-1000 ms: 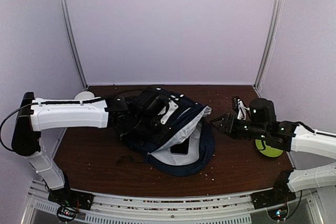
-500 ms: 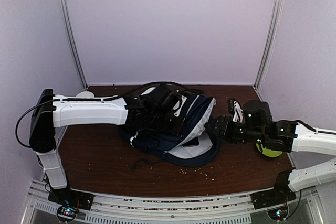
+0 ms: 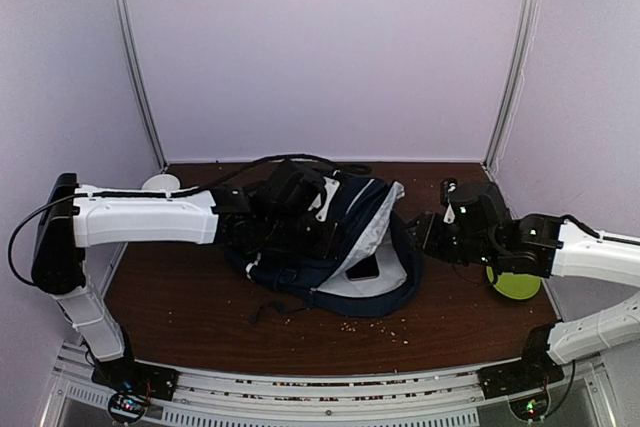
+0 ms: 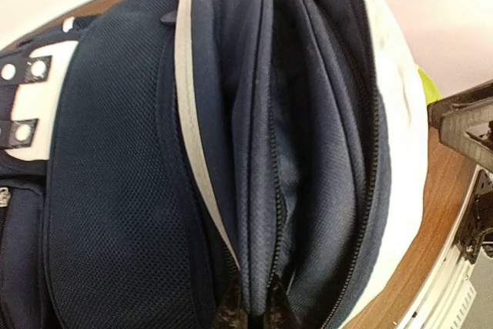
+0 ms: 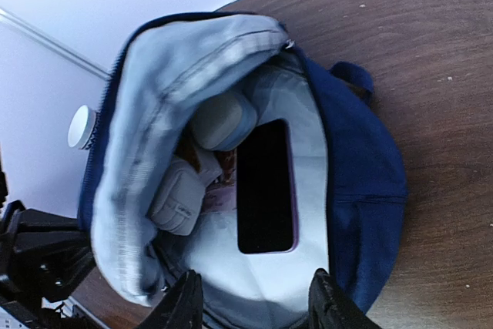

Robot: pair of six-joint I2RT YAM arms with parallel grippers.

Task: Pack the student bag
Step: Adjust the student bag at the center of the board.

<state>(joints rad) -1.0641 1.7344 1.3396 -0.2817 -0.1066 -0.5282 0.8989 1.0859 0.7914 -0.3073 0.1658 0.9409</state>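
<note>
The student bag (image 3: pixel 335 232), navy blue with a white stripe, lies on its side mid-table with its mouth toward the right. My left gripper (image 4: pixel 254 312) is shut on a navy fold of the bag beside a zipper (image 4: pixel 271 190). In the top view this gripper (image 3: pixel 300 209) sits on the bag's upper side. My right gripper (image 5: pixel 254 307) stands open just over the mouth, with nothing between its fingers (image 5: pixel 333 304). On the grey lining (image 5: pixel 308 152) lie a black phone (image 5: pixel 266 186), a pale pouch (image 5: pixel 176 194) and a rounded white case (image 5: pixel 223 119).
A lime green disc (image 3: pixel 515 285) lies under the right arm near the right wall. A white round lid (image 3: pixel 160 184) sits at the back left. Crumbs (image 3: pixel 350 325) dot the brown table (image 3: pixel 180 297) in front of the bag. A black cable arcs over the bag.
The left gripper has pulled the bag's upper side up and to the right, so the mouth is narrower. The right gripper's jaws have closed a little while it stays by the mouth.
</note>
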